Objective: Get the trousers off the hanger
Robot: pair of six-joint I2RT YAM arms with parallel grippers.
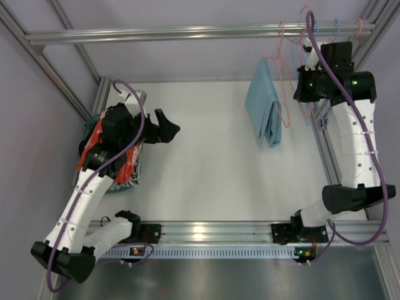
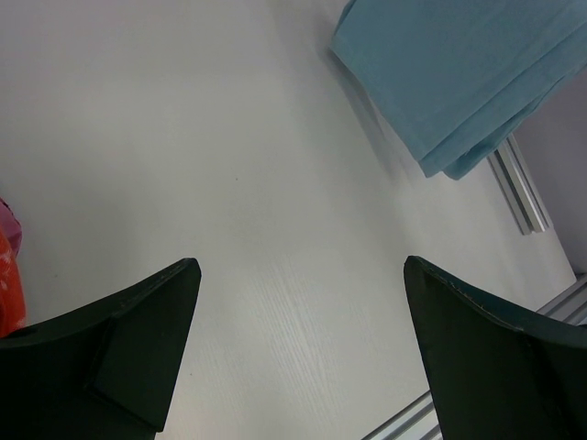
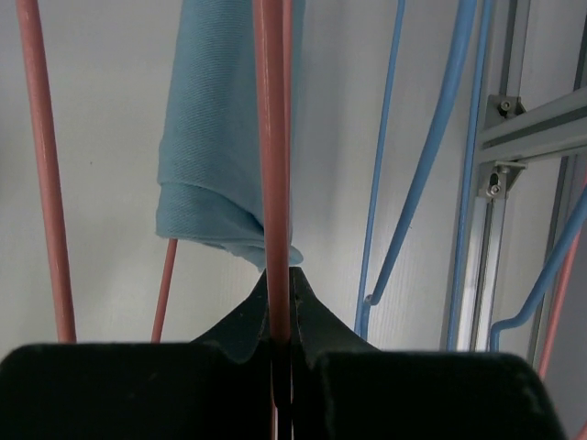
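Blue trousers [image 1: 264, 106] hang folded over a pink hanger [image 3: 273, 137] on the far rail [image 1: 187, 32]. The right gripper [image 3: 280, 275] is pinched on another, empty pink hanger's wire, and the left gripper [image 2: 298, 266] hovers wide apart over the table [image 2: 229, 137]. The step looks like hanging the empty hanger on the rail. Next, the right gripper must let go of the empty hanger.
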